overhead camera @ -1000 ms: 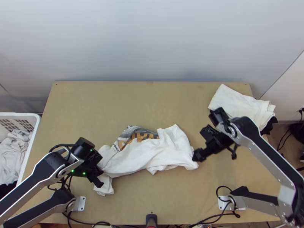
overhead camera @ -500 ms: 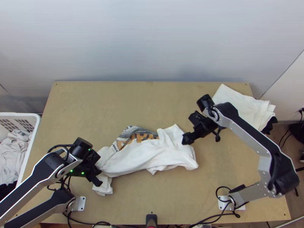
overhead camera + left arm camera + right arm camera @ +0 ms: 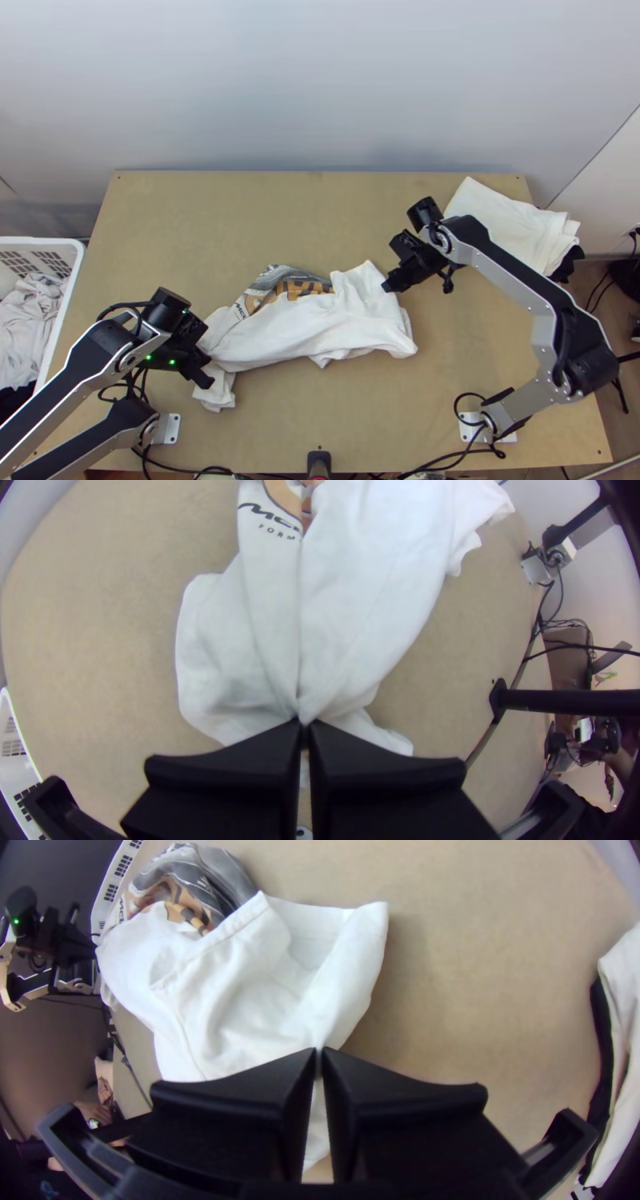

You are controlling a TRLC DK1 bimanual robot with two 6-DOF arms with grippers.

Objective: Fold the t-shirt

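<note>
Shirt [image 3: 316,330]: mid-table, lengthwise from eight to two o'clock, bunched. Clock read from the top view.

Left gripper [image 3: 206,373]: at shirt's eight o'clock; fingers clamped on gathered white cloth, a short tail lying beyond the pinch. Right gripper [image 3: 388,286]: at shirt's two o'clock; fingers pinched on white cloth near that end. Which part each holds, cannot tell.

Between grips: white cloth, creased. Print [image 3: 292,286], orange and grey, bared at shirt's eleven. Loose lobe of cloth at shirt's four.

Farther out, at table's [image 3: 320,212] nine o'clock: basket [image 3: 67,292], white, slotted wall, standing just beside the edge. Inside, pale cloth [image 3: 28,320], heaped and crumpled; something dark low at its seven. How deep it goes, cannot tell.

At table's two: pile [image 3: 512,228], white layers laid flat, black cloth [image 3: 566,266] poking out at its four.
</note>
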